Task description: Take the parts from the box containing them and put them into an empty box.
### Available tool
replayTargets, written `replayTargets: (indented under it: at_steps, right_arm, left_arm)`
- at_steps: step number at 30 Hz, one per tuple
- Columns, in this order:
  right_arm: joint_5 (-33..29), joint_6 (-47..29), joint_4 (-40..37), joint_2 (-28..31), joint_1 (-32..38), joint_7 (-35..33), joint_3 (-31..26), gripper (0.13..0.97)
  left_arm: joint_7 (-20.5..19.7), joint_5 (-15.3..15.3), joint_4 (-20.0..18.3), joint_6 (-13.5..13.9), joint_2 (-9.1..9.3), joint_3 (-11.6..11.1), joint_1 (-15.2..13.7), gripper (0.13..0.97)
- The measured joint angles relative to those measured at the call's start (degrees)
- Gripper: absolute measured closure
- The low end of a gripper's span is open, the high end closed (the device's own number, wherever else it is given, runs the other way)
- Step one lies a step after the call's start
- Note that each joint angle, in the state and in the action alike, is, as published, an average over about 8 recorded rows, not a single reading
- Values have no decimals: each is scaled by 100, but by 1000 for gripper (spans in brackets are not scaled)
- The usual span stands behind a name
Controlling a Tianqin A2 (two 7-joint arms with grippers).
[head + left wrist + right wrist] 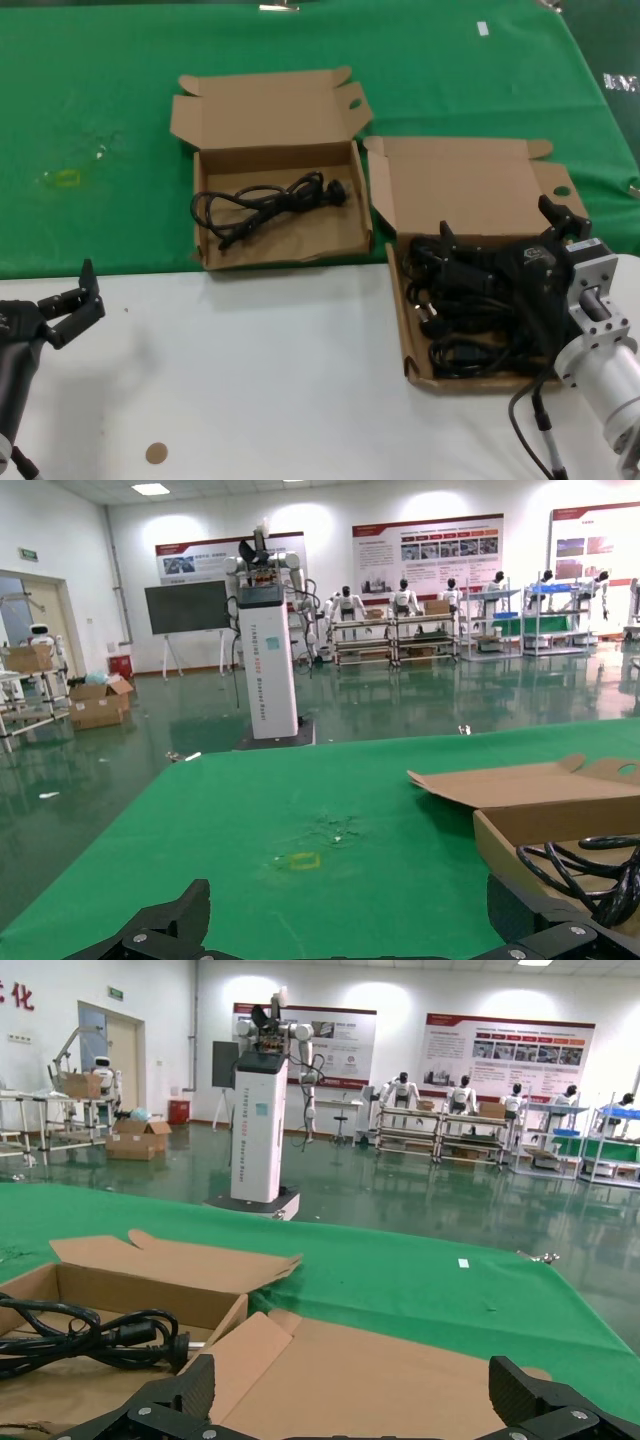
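Note:
The box containing the parts (pixel 410 340) lies at the right, lid (pixel 380 1370) open, with a pile of several black coiled cords (pixel 470 310) in it. My right gripper (pixel 503 228) hovers open over that pile, nothing between its fingers (pixel 196 1384). The other box (pixel 208 215), left of it on the green cloth, holds one black cord (pixel 265 203), which also shows in the right wrist view (pixel 100 1335) and the left wrist view (pixel 590 865). My left gripper (pixel 75 303) waits open at the near left over the white table, fingers (pixel 190 910) wide apart.
A green cloth (pixel 100 90) covers the far half of the table and the near half is white (pixel 270 380). A small brown disc (pixel 156 453) lies near the front edge. A yellowish mark (pixel 65 178) is on the cloth at the left.

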Motion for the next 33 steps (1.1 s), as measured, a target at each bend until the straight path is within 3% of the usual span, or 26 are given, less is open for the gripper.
replayTargets:
  at_steps: [33]
  right_arm:
    - [0,0,0,0,0,0,0,129]
  left_arm:
    - [0,0,0,0,0,0,0,132]
